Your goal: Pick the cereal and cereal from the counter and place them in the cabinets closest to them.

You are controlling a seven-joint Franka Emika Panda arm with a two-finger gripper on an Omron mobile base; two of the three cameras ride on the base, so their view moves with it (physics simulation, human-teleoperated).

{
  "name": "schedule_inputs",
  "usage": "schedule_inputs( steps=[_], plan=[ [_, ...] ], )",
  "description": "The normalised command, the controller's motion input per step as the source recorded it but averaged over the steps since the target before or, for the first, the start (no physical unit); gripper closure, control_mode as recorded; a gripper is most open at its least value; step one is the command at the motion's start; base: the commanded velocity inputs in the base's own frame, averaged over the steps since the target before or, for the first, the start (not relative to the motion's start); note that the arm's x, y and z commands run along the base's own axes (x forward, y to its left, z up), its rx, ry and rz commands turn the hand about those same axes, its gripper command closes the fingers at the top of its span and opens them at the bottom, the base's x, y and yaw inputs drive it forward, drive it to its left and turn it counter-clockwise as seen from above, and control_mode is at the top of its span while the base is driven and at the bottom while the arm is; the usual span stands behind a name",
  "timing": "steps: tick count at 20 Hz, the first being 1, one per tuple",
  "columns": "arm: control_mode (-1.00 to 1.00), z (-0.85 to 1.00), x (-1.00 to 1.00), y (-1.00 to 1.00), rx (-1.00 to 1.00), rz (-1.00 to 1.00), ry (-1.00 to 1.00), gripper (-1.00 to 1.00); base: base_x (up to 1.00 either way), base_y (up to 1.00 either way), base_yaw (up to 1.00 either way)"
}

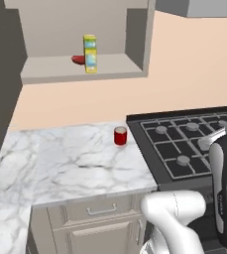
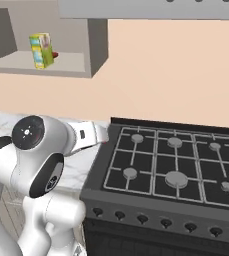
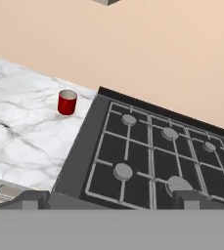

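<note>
Left base view first: one cereal box [image 1: 89,53], the narrow yellow one with green and light blue print, is seen standing upright on the inner shelf of the open wall cabinet [image 1: 75,69], with something small and red just behind it. That half of the job is judged done. The second, wider cereal box cannot be made out on the counter [image 1: 70,163] from here; only a small red cup [image 1: 120,135] is seen on the marble, close to the edge of the black gas hob [image 1: 189,144].

So the step in hand is read as the changeover between boxes: the arm is unloaded and the remaining box has to be found. A sliver of something brownish is cut off at the far left edge of the right base view, but what it is cannot be told. The next move is likely to call for the base or arm to be turned left along the counter until the box is brought into sight, then for the jaws to be lined up on its narrower faces.

The arm is seen folded low and close to the base, forearm reaching over the seam between marble and hob. In the hand view the gripper [image 3: 112,200] is held wide apart with nothing between its fingertips [image 3: 29,199], aimed down across the hob's front corner.
</note>
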Motion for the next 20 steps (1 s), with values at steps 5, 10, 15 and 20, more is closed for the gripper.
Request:
schedule_inputs(
  steps=[5,10,15,20],
  plan=[
    [1.00,0.00,0.00,0.00,0.00,0.00,0.00,-1.00,-0.02,-0.67,0.00],
    [1.00,0.00,0.00,0.00,0.00,0.00,0.00,-1.00,-0.07,-0.69,0.00],
    [1.00,0.00,0.00,0.00,0.00,0.00,0.00,-1.00,-0.06,-0.69,0.00],
    [1.00,0.00,0.00,0.00,0.00,0.00,0.00,-1.00,-0.07,-0.70,0.00]
  ],
)
